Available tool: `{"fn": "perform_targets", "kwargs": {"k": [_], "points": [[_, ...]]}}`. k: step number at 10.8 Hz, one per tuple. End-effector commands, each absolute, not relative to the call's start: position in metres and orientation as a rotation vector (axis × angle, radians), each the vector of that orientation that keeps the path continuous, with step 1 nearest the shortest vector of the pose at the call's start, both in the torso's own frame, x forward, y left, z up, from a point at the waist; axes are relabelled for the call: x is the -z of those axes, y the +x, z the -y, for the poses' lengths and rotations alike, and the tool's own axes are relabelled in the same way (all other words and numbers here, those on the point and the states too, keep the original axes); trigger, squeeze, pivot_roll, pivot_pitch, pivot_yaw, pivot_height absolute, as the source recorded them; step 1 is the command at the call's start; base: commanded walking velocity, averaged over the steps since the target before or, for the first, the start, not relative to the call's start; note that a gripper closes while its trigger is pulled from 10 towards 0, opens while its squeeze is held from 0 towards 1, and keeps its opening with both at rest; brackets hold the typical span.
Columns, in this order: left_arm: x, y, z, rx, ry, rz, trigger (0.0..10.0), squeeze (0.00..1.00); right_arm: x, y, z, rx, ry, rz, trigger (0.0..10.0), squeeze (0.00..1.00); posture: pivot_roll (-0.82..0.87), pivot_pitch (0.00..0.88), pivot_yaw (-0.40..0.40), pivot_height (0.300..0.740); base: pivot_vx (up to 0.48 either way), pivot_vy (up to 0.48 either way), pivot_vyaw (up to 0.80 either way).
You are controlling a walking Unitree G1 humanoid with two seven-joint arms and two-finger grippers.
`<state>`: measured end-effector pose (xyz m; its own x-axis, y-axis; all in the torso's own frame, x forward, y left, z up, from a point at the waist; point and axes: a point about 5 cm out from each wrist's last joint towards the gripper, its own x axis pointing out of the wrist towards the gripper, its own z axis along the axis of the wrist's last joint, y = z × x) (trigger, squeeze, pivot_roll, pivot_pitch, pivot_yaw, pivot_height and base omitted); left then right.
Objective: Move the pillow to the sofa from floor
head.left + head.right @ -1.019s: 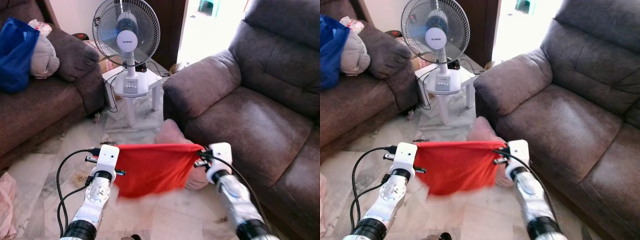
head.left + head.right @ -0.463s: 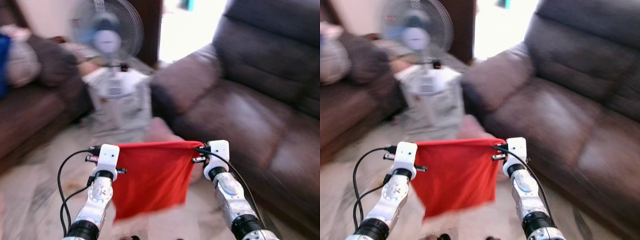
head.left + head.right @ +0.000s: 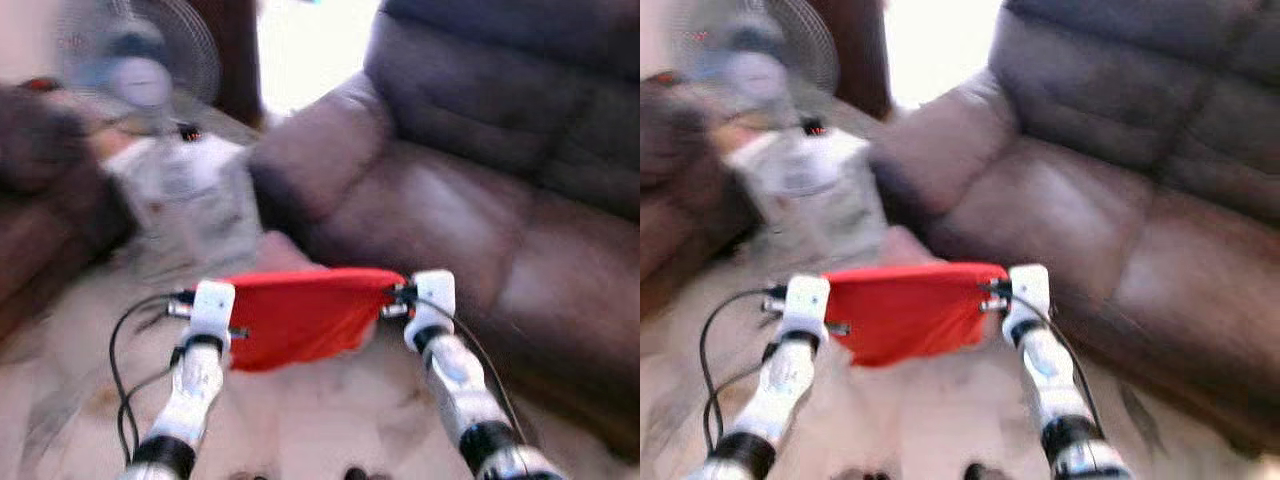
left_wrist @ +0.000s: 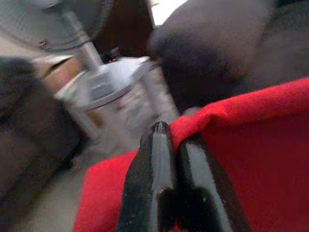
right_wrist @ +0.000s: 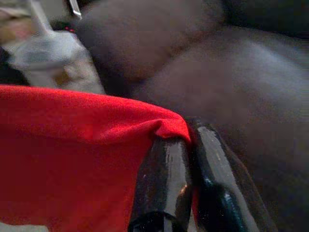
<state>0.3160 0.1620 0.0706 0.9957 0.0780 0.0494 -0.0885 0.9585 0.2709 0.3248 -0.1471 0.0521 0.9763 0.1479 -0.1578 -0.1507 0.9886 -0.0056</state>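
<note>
A red pillow (image 3: 300, 312) hangs stretched between my two grippers, above the pale floor in front of the brown sofa (image 3: 480, 180). My left gripper (image 3: 183, 308) is shut on the pillow's left top corner; in the left wrist view its black fingers (image 4: 164, 183) pinch the red fabric (image 4: 260, 145). My right gripper (image 3: 392, 302) is shut on the right top corner, and the right wrist view has its fingers (image 5: 183, 183) clamped on the red edge (image 5: 72, 145). The whole picture is blurred by motion.
A white fan (image 3: 150, 90) stands on a small white table at the left, near another dark sofa's arm (image 3: 40, 130). The brown sofa's armrest (image 3: 320, 150) lies just beyond the pillow. Black cables (image 3: 120, 380) loop beside my left arm.
The camera has swung right, so the fan slid left and the sofa came nearer. The pillow's lower part has swung up and looks shorter. Both grippers keep their hold.
</note>
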Motion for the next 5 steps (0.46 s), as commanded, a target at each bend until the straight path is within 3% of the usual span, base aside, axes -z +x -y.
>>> {"fn": "perform_targets", "kwargs": {"k": [1,3,5], "points": [[-0.0794,0.3181,-0.1690,-0.132,0.288,0.088,10.0,0.00,-0.0596,0.3278,0.1599,-0.084,-0.001,-0.108,10.0,0.00,0.00,0.102,-0.033,0.740,0.000,0.000,-0.80],[-0.0797,0.3178,-0.1690,-0.130,0.290,0.092,10.0,0.00,-0.0580,0.3266,0.1590,-0.087,-0.004,-0.110,10.0,0.00,0.01,0.093,-0.033,0.740,0.000,-0.319,-0.80],[-0.0795,0.3176,-0.1699,-0.129,0.290,0.096,10.0,0.00,-0.0568,0.3258,0.1599,-0.090,-0.012,-0.110,10.0,0.00,0.00,0.080,-0.032,0.740,0.000,0.000,-0.80]]}}
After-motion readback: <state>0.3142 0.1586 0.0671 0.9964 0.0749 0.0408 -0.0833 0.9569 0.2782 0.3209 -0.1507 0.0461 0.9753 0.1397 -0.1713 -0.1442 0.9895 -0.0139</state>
